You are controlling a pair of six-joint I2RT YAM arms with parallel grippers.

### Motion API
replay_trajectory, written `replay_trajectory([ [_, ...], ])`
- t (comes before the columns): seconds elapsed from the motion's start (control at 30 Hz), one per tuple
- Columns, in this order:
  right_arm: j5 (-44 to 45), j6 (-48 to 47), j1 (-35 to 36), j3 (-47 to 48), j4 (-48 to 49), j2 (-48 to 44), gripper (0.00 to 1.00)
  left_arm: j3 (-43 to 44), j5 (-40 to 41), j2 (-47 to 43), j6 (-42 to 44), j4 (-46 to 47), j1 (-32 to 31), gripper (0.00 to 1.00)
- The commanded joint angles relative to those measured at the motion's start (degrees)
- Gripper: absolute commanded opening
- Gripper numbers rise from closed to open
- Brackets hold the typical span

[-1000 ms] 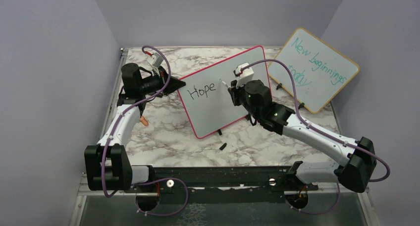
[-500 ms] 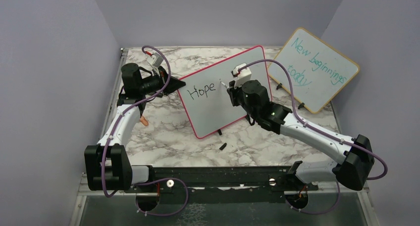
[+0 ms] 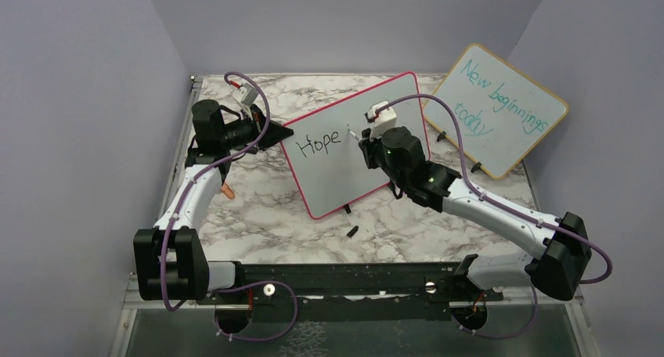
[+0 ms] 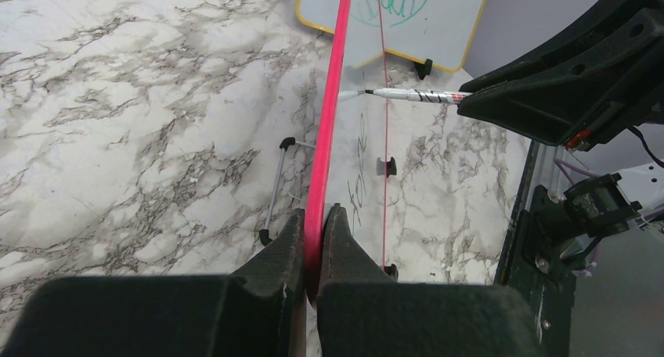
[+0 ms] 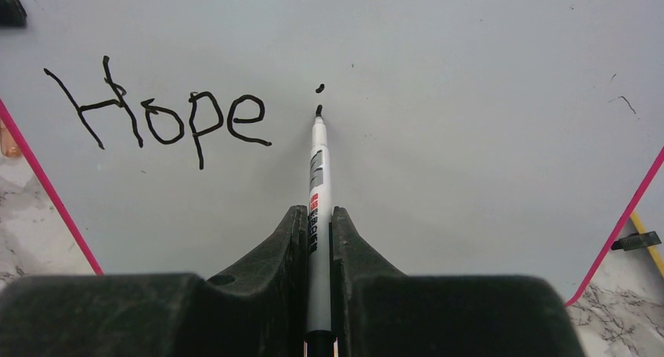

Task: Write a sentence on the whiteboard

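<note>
Pinching the pink-red frame of the whiteboard (image 3: 352, 181) at its left edge, the left gripper (image 4: 315, 220) has both jaws pressed flat against the thin rim, one on each face. The whiteboard stands propped at a tilt on its small black feet near the middle of the marble table (image 3: 258, 208), between the two arms. The right gripper (image 5: 317, 216) is clamped on a white marker (image 5: 316, 165), whose barrel runs out between the fingers. The marker's black tip touches the board surface. The sentence (image 5: 160, 114) reads only "Hope" in black, and a small dot and a short stroke lie just right of it at the marker's tip. A wooden-framed board (image 3: 501, 110) with teal writing leans at the far right, close beside the whiteboard. A small black piece (image 3: 353, 232) lies on the table just in front of the whiteboard.
</note>
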State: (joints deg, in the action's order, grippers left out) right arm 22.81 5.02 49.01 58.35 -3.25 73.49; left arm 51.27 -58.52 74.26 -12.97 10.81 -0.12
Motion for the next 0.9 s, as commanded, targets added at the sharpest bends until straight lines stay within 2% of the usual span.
replay_trajectory([
  [0.0,-0.91,1.17,-0.18,0.87,-4.0,0.38,0.01,-2.05,3.48,2.36,9.1,-6.49,-1.2,0.0],
  [0.87,-2.08,1.93,-0.15,1.02,-5.59,-1.61,0.01,-2.0,3.58,2.46,9.11,-6.42,-1.02,0.0],
])
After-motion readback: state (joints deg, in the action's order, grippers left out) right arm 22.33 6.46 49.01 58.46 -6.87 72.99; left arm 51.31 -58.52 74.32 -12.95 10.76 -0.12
